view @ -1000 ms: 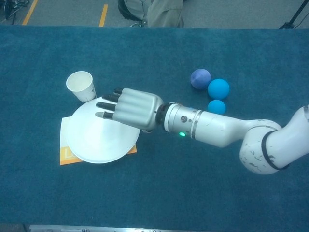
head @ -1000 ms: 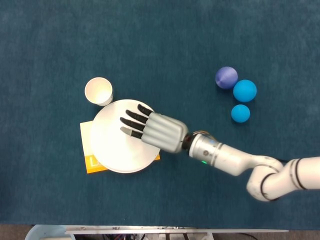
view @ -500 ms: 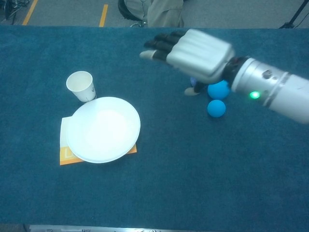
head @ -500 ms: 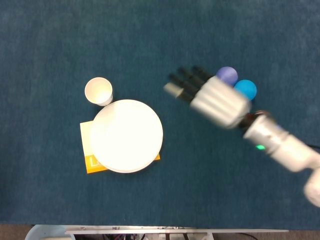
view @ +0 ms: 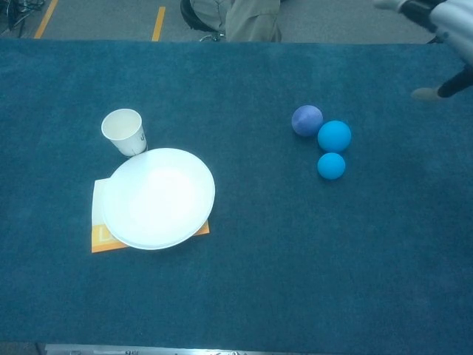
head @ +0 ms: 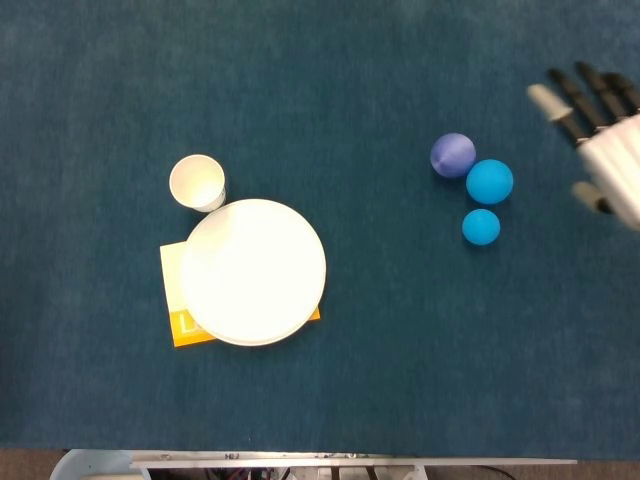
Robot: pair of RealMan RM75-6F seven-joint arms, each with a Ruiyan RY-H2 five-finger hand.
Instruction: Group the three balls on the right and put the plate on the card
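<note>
Plate (head: pixel 253 271) sits on card (head: pixel 179 322); balls (head: pixel 481 189) are grouped. I judge both steps complete; right hand (head: pixel 606 140), fingers apart, holds nothing.

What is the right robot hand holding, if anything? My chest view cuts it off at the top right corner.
Observer: Nothing. The head view shows the right robot hand with its fingers spread apart and nothing in them.
Operator: Is it above the balls?
Observer: No. Seen from above, it is at the right edge of the picture, well to the right of the large blue ball.
Operator: And is there something inside the paper cup?
Observer: No. The head view looks straight down into the paper cup, and only its white bottom shows.
</note>
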